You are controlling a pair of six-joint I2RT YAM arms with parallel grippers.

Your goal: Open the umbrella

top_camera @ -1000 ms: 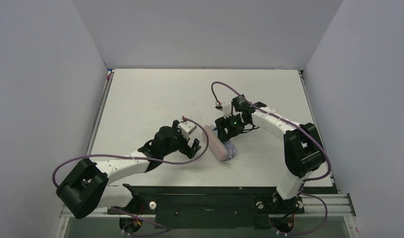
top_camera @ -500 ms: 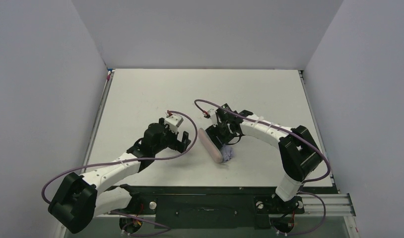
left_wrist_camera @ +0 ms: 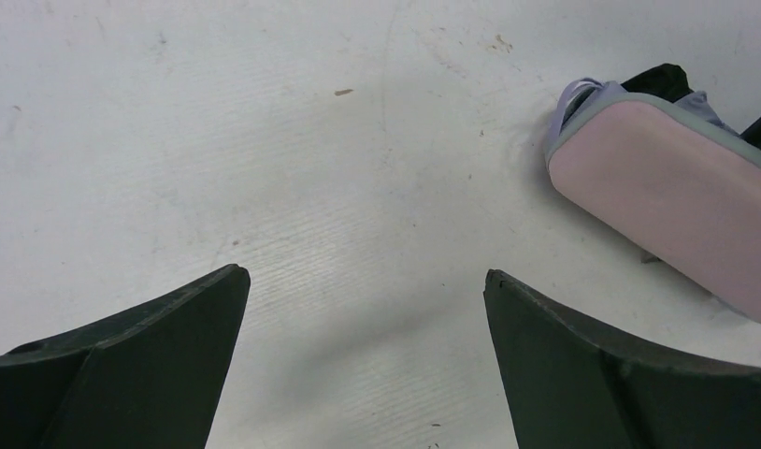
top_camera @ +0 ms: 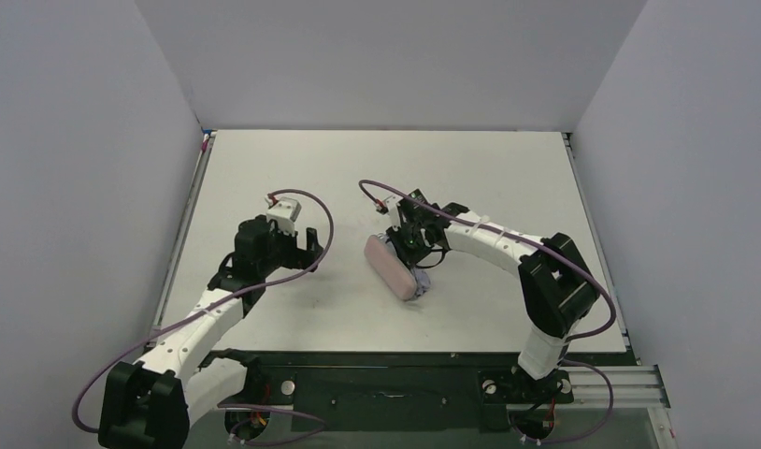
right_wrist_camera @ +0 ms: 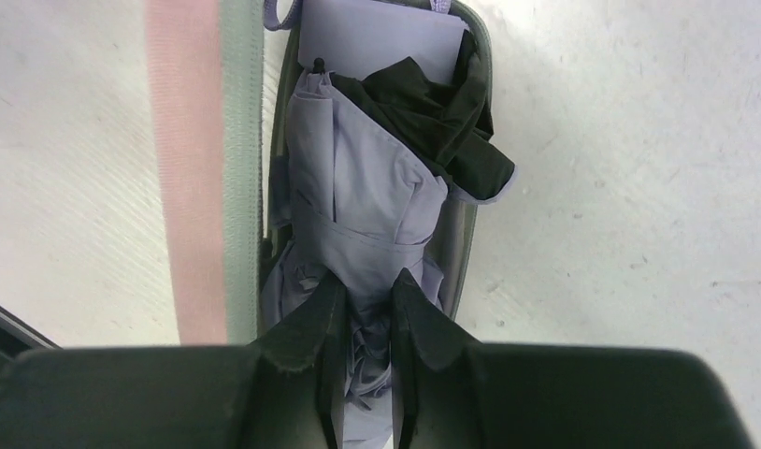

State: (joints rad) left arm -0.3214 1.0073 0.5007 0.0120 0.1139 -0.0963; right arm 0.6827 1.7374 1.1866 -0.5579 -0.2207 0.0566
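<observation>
Presently, right wrist view: the right pincer point(right_wrist_camera: 367, 278) is clenched on a bunched fold of the umbrella point(right_wrist_camera: 358, 187), its two fingers drawn close with lavender fabric pinched between them. The umbrella lies collapsed, lavender cloth wrapped and crumpled, black lining spilling out at the far end. No shaft or ribs are visible. A dark curved rim runs round its right side, so it appears to lie partly inside the pouch point(right_wrist_camera: 185, 140), whose pink panel with grey-green edging runs along its left side. Bare surface point(right_wrist_camera: 638, 187) lies to the right. Left wrist view: the left pincer point(left_wrist_camera: 363, 273) is released, fingers wide apart with only surface between them. The pouch sits off to its right, well apart, with a lavender loop and a bit of black showing at its far end. Top view: umbrella and pouch lie together near the middle of the surface, somewhat toward the near edge, with the right pincer down on them. The left pincer stands toward the left edge, clear of both. Judgement: the task is at an early stage. A grip on the fabric is made, but the canopy is not spread. Getting the umbrella free of the pouch, extending it and opening the canopy all remain to be done.
</observation>
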